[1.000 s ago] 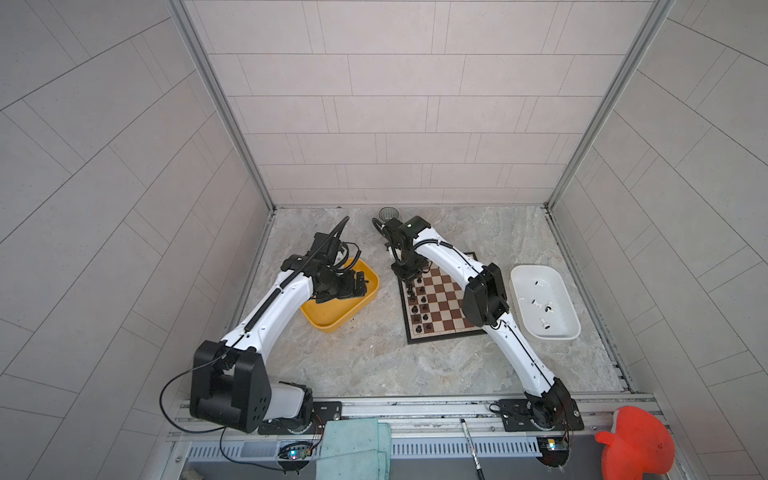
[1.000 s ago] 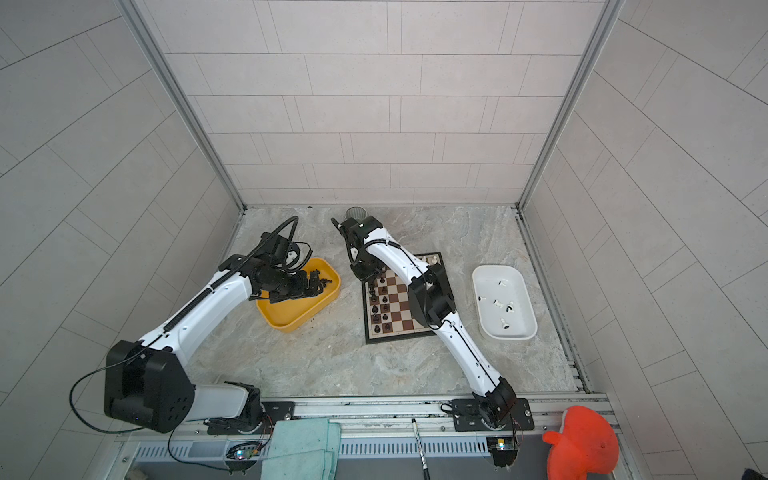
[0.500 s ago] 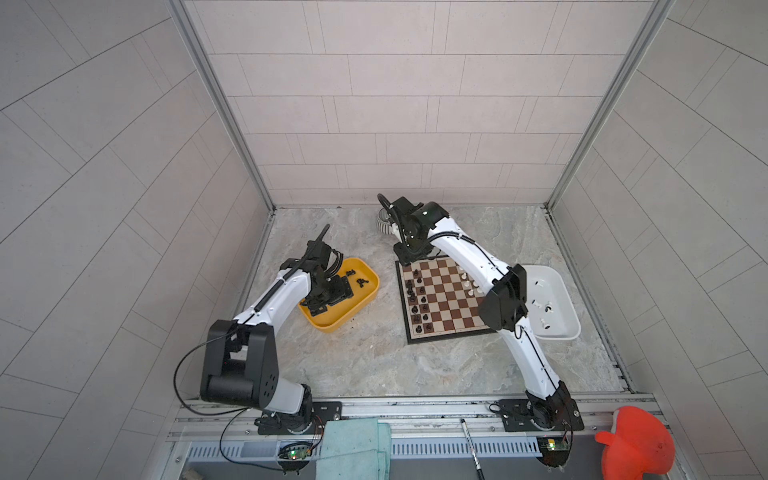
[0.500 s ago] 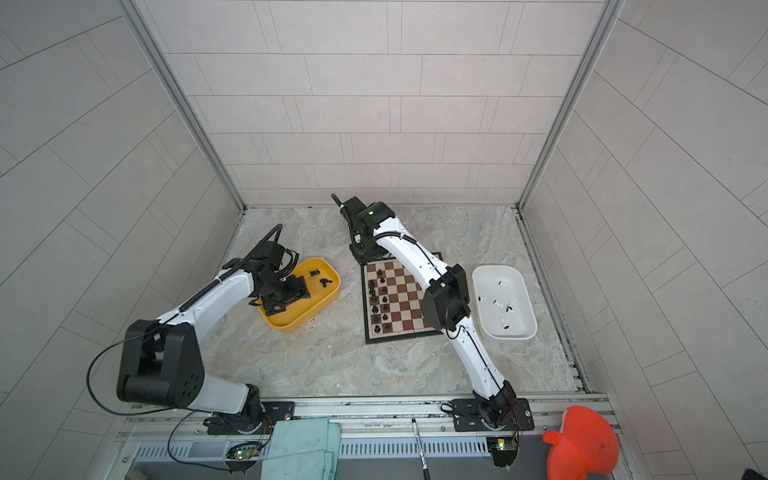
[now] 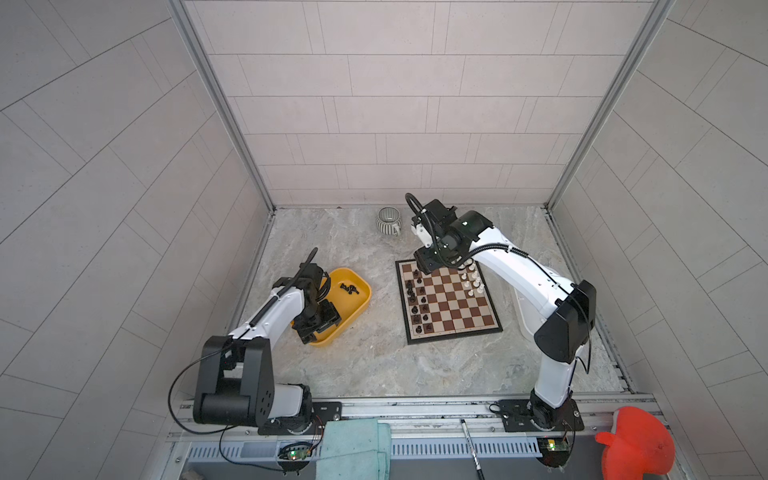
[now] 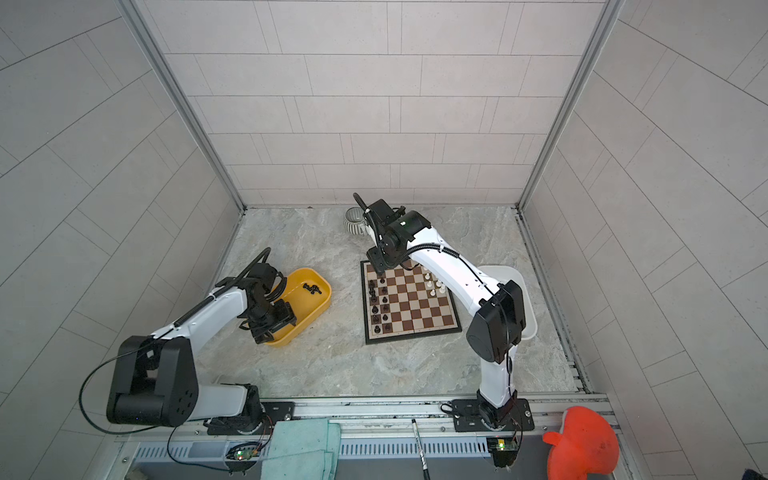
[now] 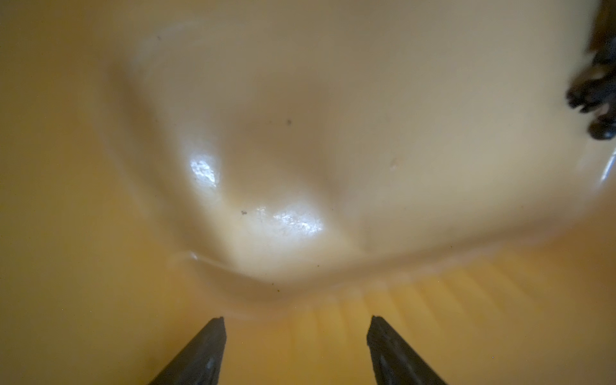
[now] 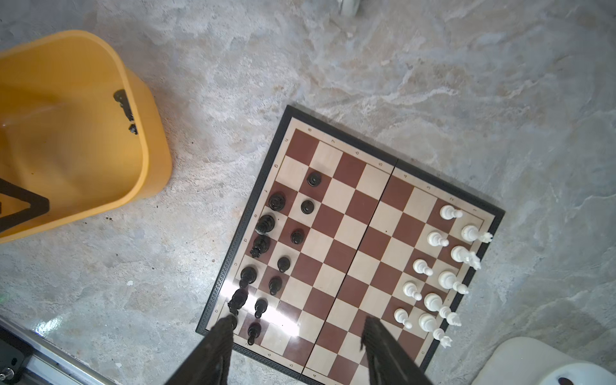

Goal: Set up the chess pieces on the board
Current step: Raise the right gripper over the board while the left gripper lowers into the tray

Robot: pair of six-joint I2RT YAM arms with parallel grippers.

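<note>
On a marbled table (image 5: pixel 374 365), we see the board (image 5: pixel 451 305) lying flat, right of centre. Black pieces (image 8: pixel 276 201) stand in two files along the edge facing the yellow tray (image 5: pixel 360 311). White pieces (image 8: pixel 433 238) stand in two files along the opposite edge, beside the white tray (image 6: pixel 498 272), so each colour faces its own supply. Both sides show bare squares, so we judge the setup partly done.

The right gripper (image 8: pixel 300 320) hangs above the board's far corner on the black side. Its jaws are spread and empty, and it sits high enough to clear the standing pieces.

The left gripper (image 7: pixel 296 320) reaches down inside the yellow tray, jaws parted with nothing between them, tips over bare tray floor. A small heap of loose black pieces (image 5: pixel 349 289) lies at the tray's far end, off to one side of the jaws. We judge that reaching them is the next step.

A striped cup (image 5: pixel 388 221) stands behind the board, well apart from both grippers.
</note>
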